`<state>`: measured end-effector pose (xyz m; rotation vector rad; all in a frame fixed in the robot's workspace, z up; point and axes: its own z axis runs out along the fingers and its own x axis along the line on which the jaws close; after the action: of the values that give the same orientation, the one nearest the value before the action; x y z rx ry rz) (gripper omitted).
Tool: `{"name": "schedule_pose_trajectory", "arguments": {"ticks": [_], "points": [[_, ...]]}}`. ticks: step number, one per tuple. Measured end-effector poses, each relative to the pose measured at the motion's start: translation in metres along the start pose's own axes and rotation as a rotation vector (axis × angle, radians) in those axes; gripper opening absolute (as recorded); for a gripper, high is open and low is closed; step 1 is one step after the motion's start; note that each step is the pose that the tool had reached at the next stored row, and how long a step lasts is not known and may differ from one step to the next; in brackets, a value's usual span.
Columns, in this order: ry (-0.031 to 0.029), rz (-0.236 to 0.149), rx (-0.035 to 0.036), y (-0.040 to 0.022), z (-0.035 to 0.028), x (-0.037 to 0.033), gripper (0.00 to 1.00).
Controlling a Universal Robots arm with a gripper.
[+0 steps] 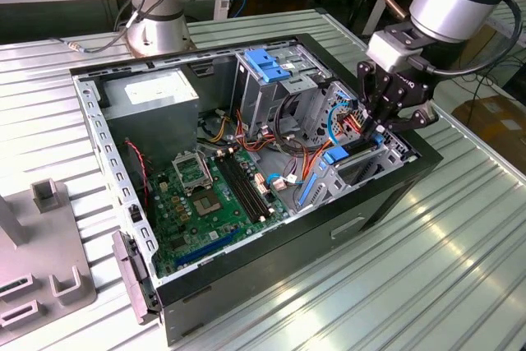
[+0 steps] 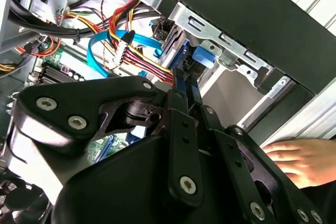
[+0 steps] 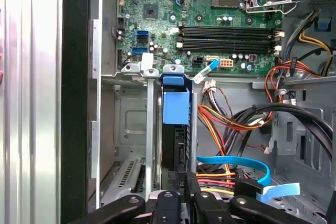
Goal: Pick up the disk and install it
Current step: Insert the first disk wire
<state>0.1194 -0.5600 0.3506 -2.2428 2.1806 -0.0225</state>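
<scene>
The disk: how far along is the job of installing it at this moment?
Done: the disk has been picked up and stands on edge inside the drive bay of the open case. In hand: the gripper is shut on the disk's edge. Left: the disk is not yet released, and whether it is fully seated cannot be told.

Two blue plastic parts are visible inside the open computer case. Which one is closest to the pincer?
The blue plastic rail on the disk, at the exterior view's right, directly below the pincer. The other, the blue plastic top of the metal drive cage, sits farther back, apart from the pincer.
</scene>
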Motion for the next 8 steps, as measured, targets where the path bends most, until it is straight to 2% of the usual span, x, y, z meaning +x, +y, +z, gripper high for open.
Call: {"name": "schedule_pose_trajectory", "arguments": {"ticks": [2,5,8], "points": [[-0.0003,-0.009,0.0000,0.0000,0.0005,0.0000,0.17],[-0.0002,-0.009,0.0000,0.0001,0.0054,0.0000,0.17],[-0.0009,-0.009,-0.0003,0.0002,0.0045,0.0001,0.17]]}}
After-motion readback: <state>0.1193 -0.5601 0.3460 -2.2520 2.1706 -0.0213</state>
